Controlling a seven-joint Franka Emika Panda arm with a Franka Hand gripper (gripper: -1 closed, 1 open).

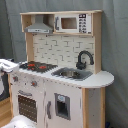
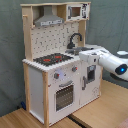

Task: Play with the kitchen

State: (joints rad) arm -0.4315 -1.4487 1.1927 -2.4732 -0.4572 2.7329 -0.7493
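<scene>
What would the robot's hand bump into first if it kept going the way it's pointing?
Probably the kitchen. In the second exterior view the gripper points at its front edge, beside the sink, though depth is hard to judge.
</scene>
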